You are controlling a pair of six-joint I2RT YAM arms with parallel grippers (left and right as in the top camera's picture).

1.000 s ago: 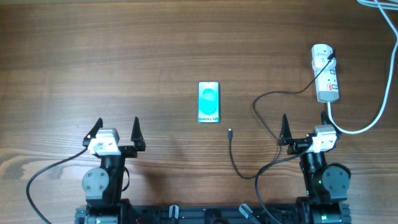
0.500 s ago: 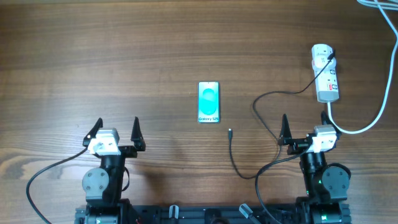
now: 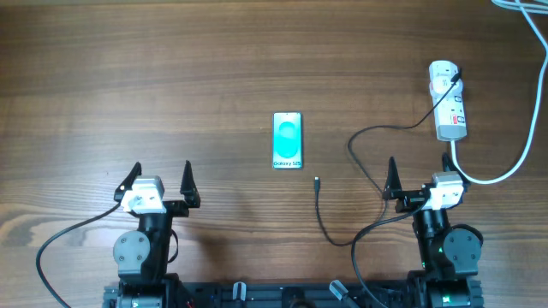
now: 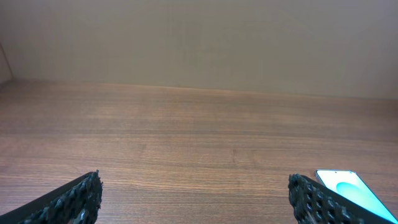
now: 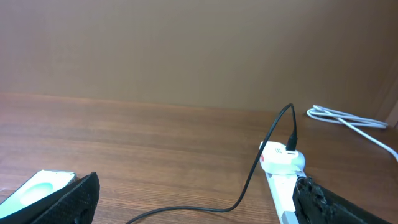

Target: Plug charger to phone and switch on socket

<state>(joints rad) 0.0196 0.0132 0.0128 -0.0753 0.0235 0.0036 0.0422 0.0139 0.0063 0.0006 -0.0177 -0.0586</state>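
Note:
The phone (image 3: 288,141) lies flat mid-table, teal screen up; its corner shows in the left wrist view (image 4: 348,185) and in the right wrist view (image 5: 37,186). The charger cable (image 3: 377,130) runs from the socket (image 3: 448,101) in a loop to its free connector (image 3: 317,180), just below and right of the phone. In the right wrist view the cable (image 5: 261,168) rises to a white plug on the socket (image 5: 283,171). My left gripper (image 3: 161,180) is open and empty, left of the phone. My right gripper (image 3: 419,171) is open and empty, below the socket.
A thick white cord (image 3: 522,154) curves from the socket's near end along the right edge to the far corner, and shows in the right wrist view (image 5: 348,118). The arms' black cables (image 3: 60,248) trail near the front edge.

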